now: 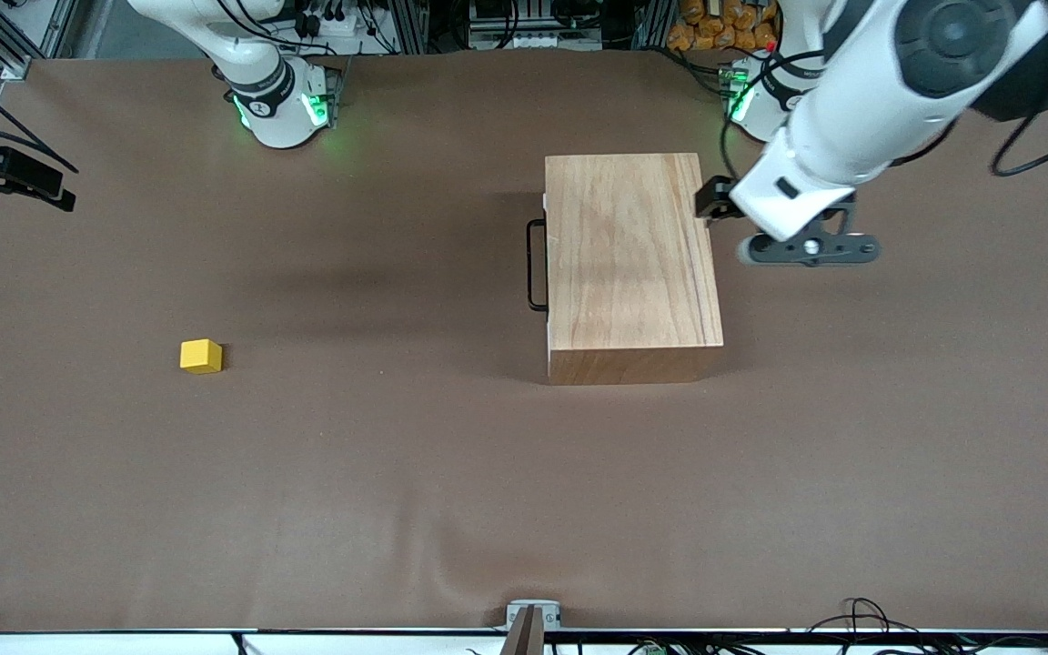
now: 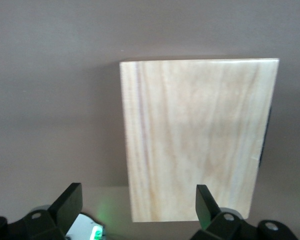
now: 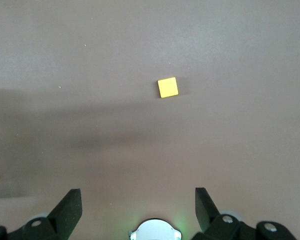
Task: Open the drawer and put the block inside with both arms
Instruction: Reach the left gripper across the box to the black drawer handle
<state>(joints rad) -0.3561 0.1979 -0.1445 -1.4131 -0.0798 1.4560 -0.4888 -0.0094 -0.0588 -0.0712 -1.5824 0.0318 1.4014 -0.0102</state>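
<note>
Front view: a large wooden box (image 1: 633,264) sits on the brown surface (image 1: 397,473), its drawer (image 1: 546,255) pushed fully in, with only a sliver of the white front edge showing at the box's 9 o'clock side. The thin black loop handle (image 1: 535,265) juts from that same side, facing the right arm's end of the surface. Well apart from the box, out past the handle at roughly 8 o'clock from it, the small yellow block (image 1: 201,356) rests alone on the surface, closer to the front camera than the handle.

The left arm (image 1: 861,109) reaches down from its base and carries the left pincer (image 1: 710,202) in the air over the box's edge at about 2 o'clock from the box's centre. In the left wrist view the left pincer (image 2: 137,205) has its two black fingers (image 2: 70,202) spread wide apart, holding nothing, with the box top (image 2: 195,140) in view below them.

The right arm's base (image 1: 274,100) and pincer show in the front view. In the right wrist view the right pincer (image 3: 137,206) likewise has its fingers (image 3: 69,205) spread apart and empty, hanging high over bare surface with the block (image 3: 167,87) in sight below.
</note>
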